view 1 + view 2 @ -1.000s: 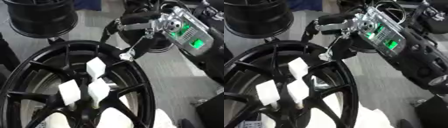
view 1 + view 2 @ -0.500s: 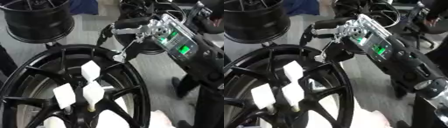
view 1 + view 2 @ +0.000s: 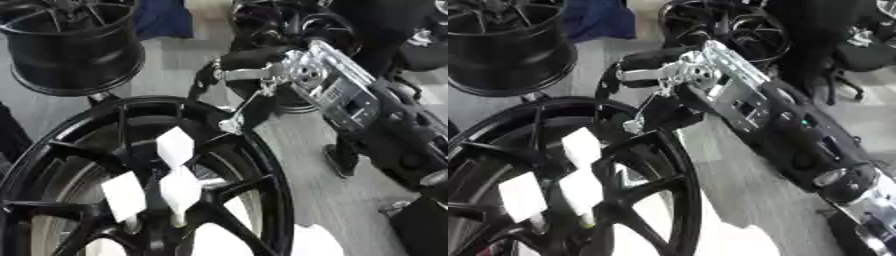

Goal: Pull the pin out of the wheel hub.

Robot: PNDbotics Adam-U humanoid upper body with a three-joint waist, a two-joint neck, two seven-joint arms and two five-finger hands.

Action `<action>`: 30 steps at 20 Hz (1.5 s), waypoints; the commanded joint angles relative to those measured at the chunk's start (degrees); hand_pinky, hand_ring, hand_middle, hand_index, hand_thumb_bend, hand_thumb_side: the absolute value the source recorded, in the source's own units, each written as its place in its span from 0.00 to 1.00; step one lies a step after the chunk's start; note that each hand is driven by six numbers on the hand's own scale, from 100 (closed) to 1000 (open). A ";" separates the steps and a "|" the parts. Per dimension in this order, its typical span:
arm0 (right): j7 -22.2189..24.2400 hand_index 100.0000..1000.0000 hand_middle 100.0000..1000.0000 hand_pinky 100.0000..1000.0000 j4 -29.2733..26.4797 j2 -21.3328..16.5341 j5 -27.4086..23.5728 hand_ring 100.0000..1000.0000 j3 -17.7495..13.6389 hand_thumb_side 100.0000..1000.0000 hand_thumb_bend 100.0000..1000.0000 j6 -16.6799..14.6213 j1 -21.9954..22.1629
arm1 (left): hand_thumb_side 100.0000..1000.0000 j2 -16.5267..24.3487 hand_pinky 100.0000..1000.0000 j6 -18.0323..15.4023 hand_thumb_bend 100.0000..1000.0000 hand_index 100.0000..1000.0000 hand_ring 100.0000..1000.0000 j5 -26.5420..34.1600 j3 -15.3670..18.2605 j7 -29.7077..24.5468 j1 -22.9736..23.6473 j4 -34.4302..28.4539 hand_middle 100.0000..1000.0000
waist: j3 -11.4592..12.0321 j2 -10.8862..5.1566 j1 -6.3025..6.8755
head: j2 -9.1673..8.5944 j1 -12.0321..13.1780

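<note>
Black right robot hand [image 3: 249, 75] above wheel hub [image 3: 131, 190] rim; fingers curled, empty.

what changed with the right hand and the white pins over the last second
Mostly the camera tilted, so the whole scene shifted. The right hand still hovers over the upper rim of the wheel hub, fingers curled, apparently holding nothing; no clear move relative to the rim. The three white-tagged pins still stand in the hub centre, none pulled. The left hand is not in view.
</note>
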 commanded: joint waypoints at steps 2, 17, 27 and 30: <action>0.19 0.81 0.78 0.89 -1.51 0.59 1.58 0.86 -1.49 0.10 0.01 1.19 -0.74 | 0.63 0.83 0.77 -0.09 0.00 0.77 0.69 0.30 0.53 0.31 -0.17 -0.33 0.56 | -0.35 -1.58 0.33 | -0.44 0.93; 5.72 0.84 0.80 0.91 -5.31 4.56 6.26 0.88 -1.77 0.01 0.16 -0.01 0.05 | 0.64 0.19 0.77 0.13 0.00 0.77 0.69 0.67 0.40 0.22 -0.63 0.14 0.56 | 0.23 -1.99 0.05 | 5.38 -0.68; 9.15 0.85 0.80 0.91 -4.67 5.68 5.61 0.89 -1.40 0.05 0.18 0.55 0.89 | 0.64 0.07 0.77 0.27 0.00 0.77 0.69 0.75 0.39 0.25 -0.77 0.46 0.56 | -0.02 -1.91 -0.39 | 7.14 -1.72; 9.98 0.85 0.80 0.91 -4.98 5.87 5.19 0.89 -1.23 0.06 0.19 0.73 0.74 | 0.64 0.04 0.77 0.27 0.00 0.77 0.69 0.78 0.37 0.27 -0.88 0.48 0.56 | 0.24 -1.72 -0.55 | 6.94 -1.85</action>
